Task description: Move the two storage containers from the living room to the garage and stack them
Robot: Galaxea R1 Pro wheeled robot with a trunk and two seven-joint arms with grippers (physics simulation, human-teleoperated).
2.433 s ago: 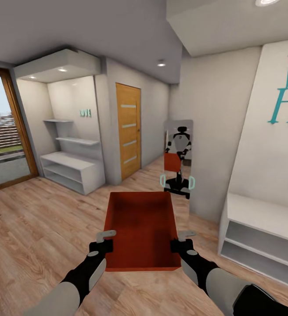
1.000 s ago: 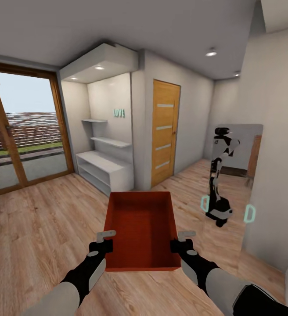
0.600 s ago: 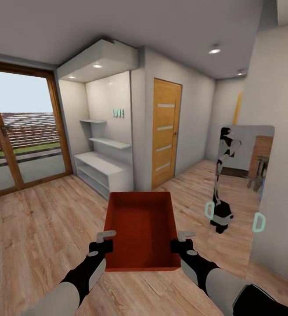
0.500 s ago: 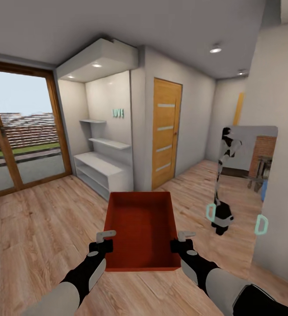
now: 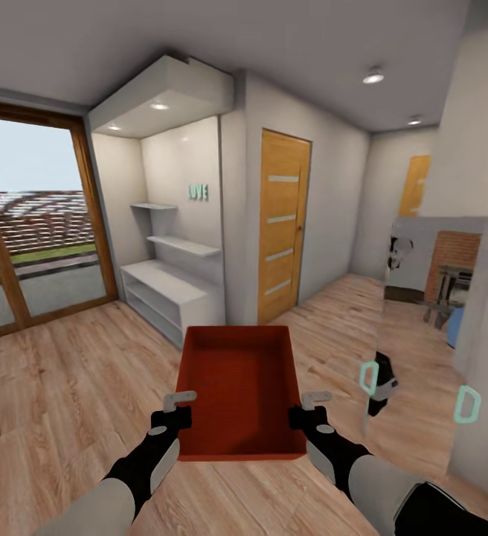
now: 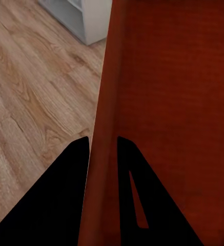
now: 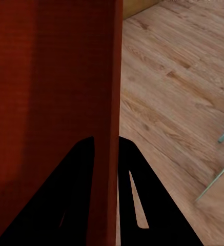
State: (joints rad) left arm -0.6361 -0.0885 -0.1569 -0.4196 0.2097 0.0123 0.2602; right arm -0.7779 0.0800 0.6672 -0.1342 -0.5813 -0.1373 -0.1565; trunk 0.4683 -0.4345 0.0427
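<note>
Left hand (image 5: 178,408) and right hand (image 5: 311,406) are each pinching a wall of the storage container (image 5: 240,387) (carried level). A sharp turn risks slipping those thin walls loose.

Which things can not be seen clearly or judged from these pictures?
- Second storage container: where it is cannot be told.
- Underside of the carried storage container: hidden by its own walls in the head view.
- Garage: how far off it lies cannot be told.

One storage container (image 5: 240,391), two wooden doors (image 5: 283,223), one shelf unit (image 5: 171,296)
</note>
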